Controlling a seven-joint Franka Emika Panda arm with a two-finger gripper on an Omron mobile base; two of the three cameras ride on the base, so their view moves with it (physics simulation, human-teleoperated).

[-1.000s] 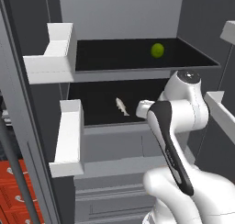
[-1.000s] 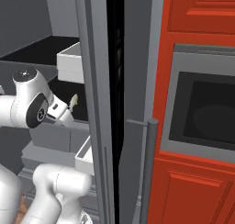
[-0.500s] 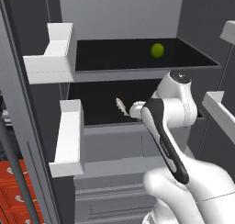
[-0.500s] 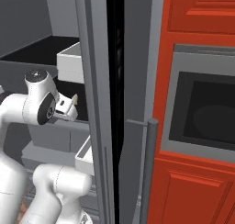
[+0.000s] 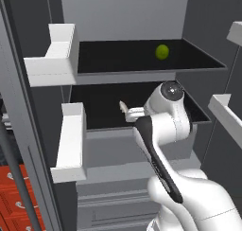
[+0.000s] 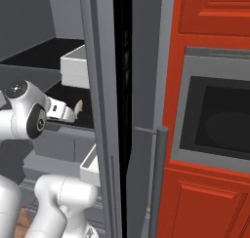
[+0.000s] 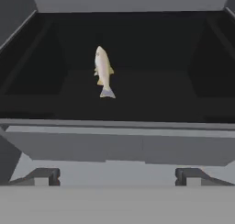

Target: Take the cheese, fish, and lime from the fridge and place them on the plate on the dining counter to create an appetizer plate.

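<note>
The fridge [image 5: 127, 17] stands open: grey steel walls, black shelves, white door bins. The lime [image 5: 162, 51], a small round yellow-green ball, rests on the upper black shelf, toward the right and about midway back. The fish [image 7: 103, 71], slender, silvery with yellowish flanks, lies flat on the lower black shelf, lengthwise front to back, tail nearest.

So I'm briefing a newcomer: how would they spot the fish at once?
Look in the open fridge, at the lower black shelf, below the one with the lime. The fish lies alone there: slender, silvery, unlike the round green fruit above.
</note>
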